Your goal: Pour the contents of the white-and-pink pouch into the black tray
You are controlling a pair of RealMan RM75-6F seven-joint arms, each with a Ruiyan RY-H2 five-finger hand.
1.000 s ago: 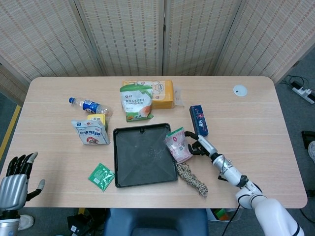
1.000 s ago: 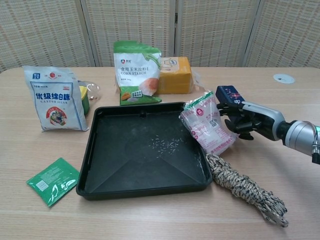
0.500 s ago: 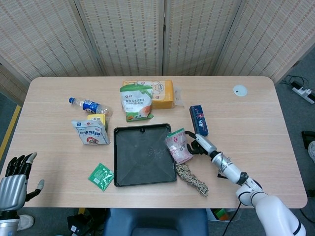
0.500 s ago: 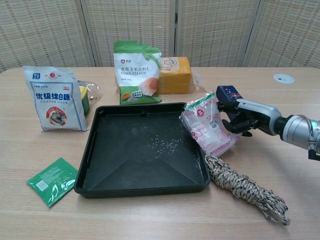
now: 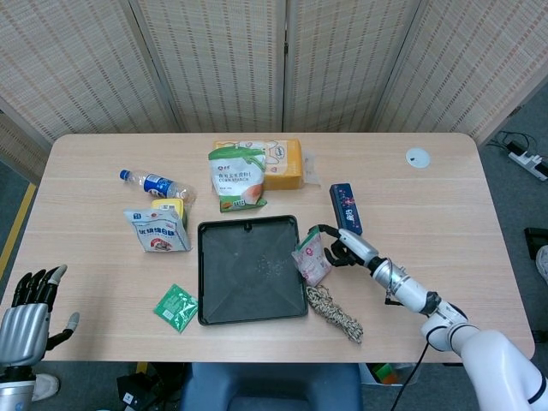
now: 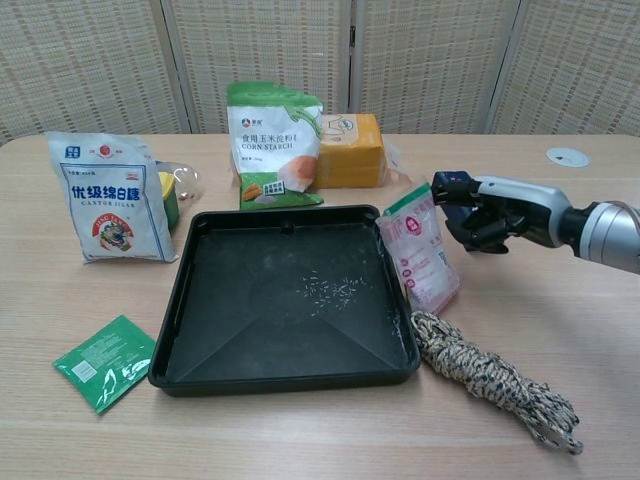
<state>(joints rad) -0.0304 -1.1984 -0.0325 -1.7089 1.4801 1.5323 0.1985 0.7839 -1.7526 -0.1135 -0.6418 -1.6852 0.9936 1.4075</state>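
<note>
The white-and-pink pouch [image 5: 310, 257] [image 6: 420, 262] stands nearly upright against the right rim of the black tray [image 5: 240, 278] [image 6: 250, 310]. My right hand [image 5: 344, 251] [image 6: 488, 215] is just right of the pouch, and its fingers reach the pouch's upper right corner but do not grip it. A few pale grains [image 6: 330, 288] lie in the middle of the tray. My left hand [image 5: 26, 321] hangs off the table's front left corner, fingers apart and holding nothing; only the head view shows it.
A coil of rope [image 5: 334, 310] [image 6: 490, 375] lies below the pouch. A dark blue box [image 5: 346, 208] sits behind my right hand. Corn starch bag [image 6: 273, 145], orange pack [image 6: 350, 150], sugar bag [image 6: 108, 198], bottle [image 5: 152, 184] and green sachet [image 6: 105, 360] surround the tray.
My right hand has moved the pouch from a tilted lean to nearly upright. The left hand has not moved.
</note>
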